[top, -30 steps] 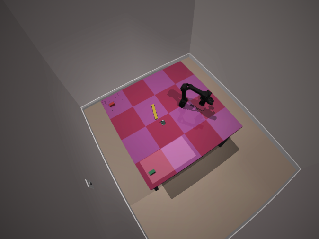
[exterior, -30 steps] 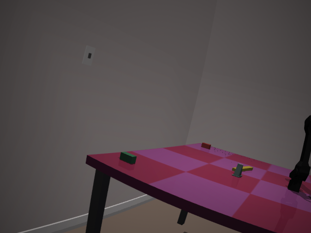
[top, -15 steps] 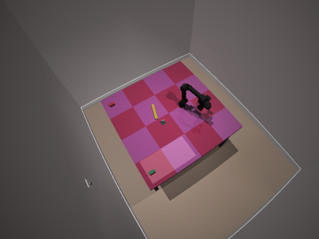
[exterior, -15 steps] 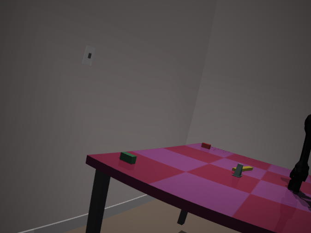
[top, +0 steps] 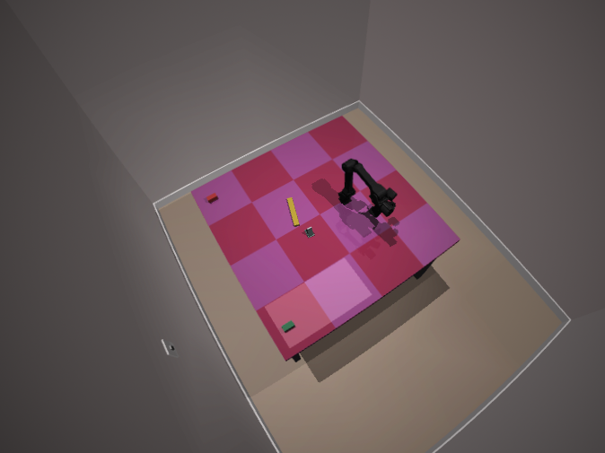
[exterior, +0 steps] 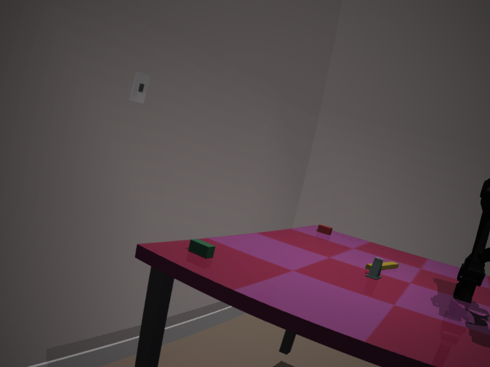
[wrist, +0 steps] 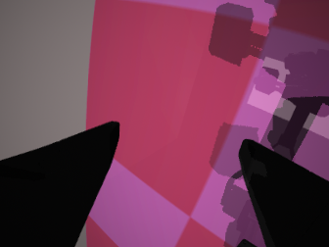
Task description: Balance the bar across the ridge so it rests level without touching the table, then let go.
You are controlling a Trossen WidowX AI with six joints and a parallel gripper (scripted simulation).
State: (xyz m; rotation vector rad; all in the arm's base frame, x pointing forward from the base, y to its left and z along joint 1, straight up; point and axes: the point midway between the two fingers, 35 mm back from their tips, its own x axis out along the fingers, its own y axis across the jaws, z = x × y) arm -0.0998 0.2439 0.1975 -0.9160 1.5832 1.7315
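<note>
A yellow bar [top: 293,212] [exterior: 389,266] lies flat on the checkered table [top: 262,281] [exterior: 327,293]. A small grey ridge [top: 310,232] [exterior: 375,269] stands on the table beside one end of the bar, apart from it in the top view; in the exterior view it partly covers the bar. My gripper [wrist: 182,138] is open with nothing between its fingers, seen in the wrist view over bare red and pink squares. In the top view it is above the table to the right of the bar and ridge, well away from both; it is outside the exterior view.
A red block [top: 212,197] [exterior: 324,230] lies near the table's far left corner. A green block [top: 288,326] [exterior: 201,248] lies near the front left corner. The black arm [top: 349,170] [exterior: 470,275] stands right of the bar and casts shadows.
</note>
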